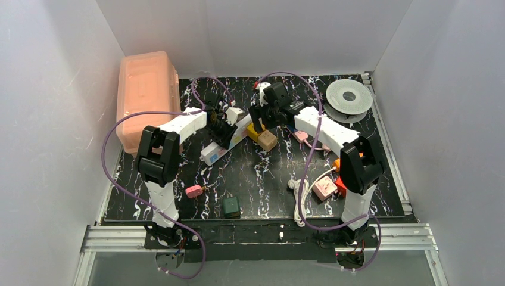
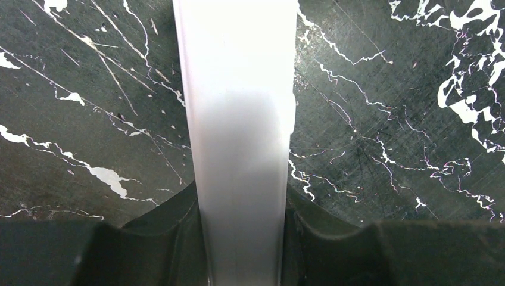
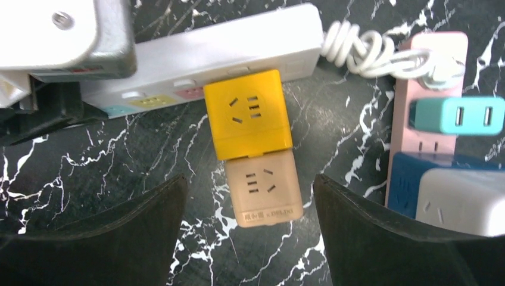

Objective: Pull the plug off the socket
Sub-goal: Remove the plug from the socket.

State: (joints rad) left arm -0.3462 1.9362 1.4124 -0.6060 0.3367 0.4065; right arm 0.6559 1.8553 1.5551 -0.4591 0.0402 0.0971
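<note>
Socket (image 2: 238, 119) pinched in left end effector (image 2: 241, 196), right end effector (image 3: 249, 179) above plug (image 3: 248, 113)

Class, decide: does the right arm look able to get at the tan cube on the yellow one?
Likely yes: the jaws of the right arm stand open either side of the tan cube, nothing between.

Black marbled tbl (image 1: 262, 185) w/ socket (image 1: 214, 152), yellow cube (image 1: 256, 132), tan cube (image 1: 267, 140), green block (image 1: 231, 207), spool (image 1: 349, 98)
</note>
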